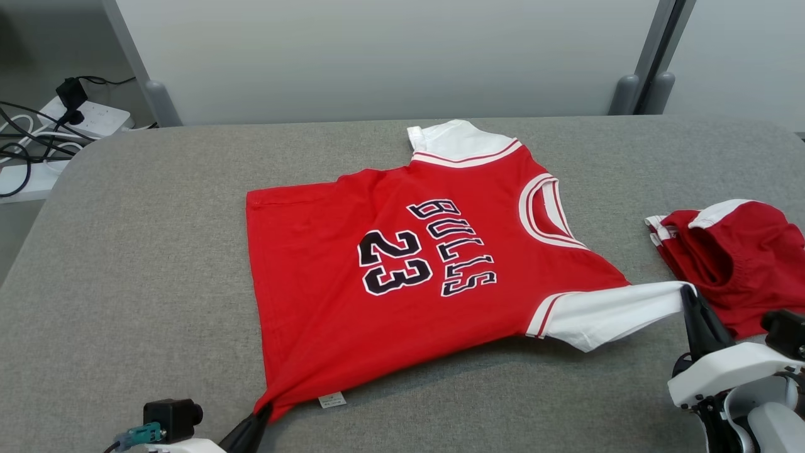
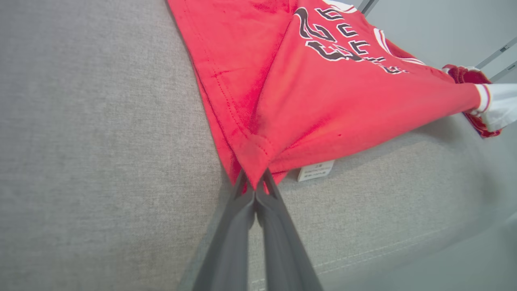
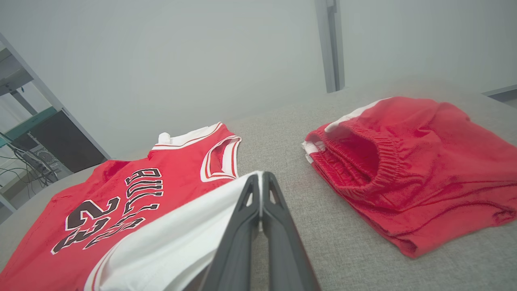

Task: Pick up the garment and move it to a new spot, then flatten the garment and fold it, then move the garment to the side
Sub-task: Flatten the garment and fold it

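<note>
Pinching the bottom corner of the red shirt (image 1: 390, 264), the left gripper (image 2: 255, 184) has its two dark fingers (image 2: 238, 226) pressed tight together on the cloth. The right gripper (image 3: 261, 178) has its fingers pressed together too, and they pinch the end of the white sleeve (image 1: 616, 311) on the side nearest the robot. The shirt is lifted a little at both pinched spots, and the edge between them is just off the grey table (image 1: 126, 251). The rest of the shirt lies spread out in the middle of the table, with black letters and the number 23 on top. A small white label (image 1: 331, 400) peeks out near the left gripper. Some red shorts (image 1: 736, 264) lie close to the right gripper, just beside the pinched sleeve. A white power strip (image 1: 94, 116) with black cables sits past the table's far left corner.
</note>
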Controlling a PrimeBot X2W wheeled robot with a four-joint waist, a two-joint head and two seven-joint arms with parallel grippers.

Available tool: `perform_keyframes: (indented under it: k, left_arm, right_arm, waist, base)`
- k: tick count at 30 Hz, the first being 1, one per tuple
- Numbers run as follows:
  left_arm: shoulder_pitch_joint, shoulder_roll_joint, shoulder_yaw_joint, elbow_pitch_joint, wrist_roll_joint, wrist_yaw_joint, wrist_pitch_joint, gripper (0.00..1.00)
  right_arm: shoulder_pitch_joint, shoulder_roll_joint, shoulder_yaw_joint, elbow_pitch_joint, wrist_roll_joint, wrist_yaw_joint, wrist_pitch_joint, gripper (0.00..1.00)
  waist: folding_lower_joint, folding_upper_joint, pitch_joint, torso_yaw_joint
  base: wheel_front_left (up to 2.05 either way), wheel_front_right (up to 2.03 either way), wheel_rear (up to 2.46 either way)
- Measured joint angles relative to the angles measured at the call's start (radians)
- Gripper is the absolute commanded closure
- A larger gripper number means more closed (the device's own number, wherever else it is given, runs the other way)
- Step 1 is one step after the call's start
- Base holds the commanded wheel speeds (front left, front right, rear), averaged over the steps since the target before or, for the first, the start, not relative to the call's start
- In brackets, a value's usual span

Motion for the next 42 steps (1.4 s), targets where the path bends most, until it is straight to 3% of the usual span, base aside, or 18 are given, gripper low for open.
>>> perform_keyframes:
  k: [11,20,25,30,42]
  left_arm:
    - [0.000,0.135,-0.134,-0.228,-0.307,0.000,0.151,1.00]
    - [-0.016,0.170,-0.164,-0.424,-0.513,0.000,0.147,1.00]
    - [-0.076,0.207,-0.143,-0.446,-0.564,0.000,0.142,1.00]
    - [-0.124,0.209,-0.133,-0.430,-0.569,0.000,0.128,1.00]
    - [-0.270,0.158,-0.136,-0.291,-0.539,0.000,0.024,1.00]
  right_arm:
    - [-0.001,-0.027,-0.004,-0.023,0.012,0.000,0.000,1.00]
    - [-0.020,-0.022,0.025,-0.072,0.041,0.000,0.000,1.00]
    - [-0.065,-0.029,0.059,-0.079,0.059,0.000,0.000,1.00]
    - [-0.157,-0.033,0.103,-0.042,0.059,0.000,0.000,1.00]
    - [-0.387,-0.048,0.180,0.135,0.067,0.000,0.000,1.00]
  waist:
    - [0.0000,0.0000,-0.009,0.001]
    - [0.0000,0.0000,0.002,0.009]
    - [0.0000,0.0000,0.023,0.012]
    - [0.0000,0.0000,0.052,0.009]
    - [0.0000,0.0000,0.162,0.027]
  base:
    - [0.00,0.00,0.00]
    - [0.00,0.00,0.00]
    - [0.00,0.00,0.00]
    - [0.00,0.00,0.00]
    - [0.00,0.00,0.00]
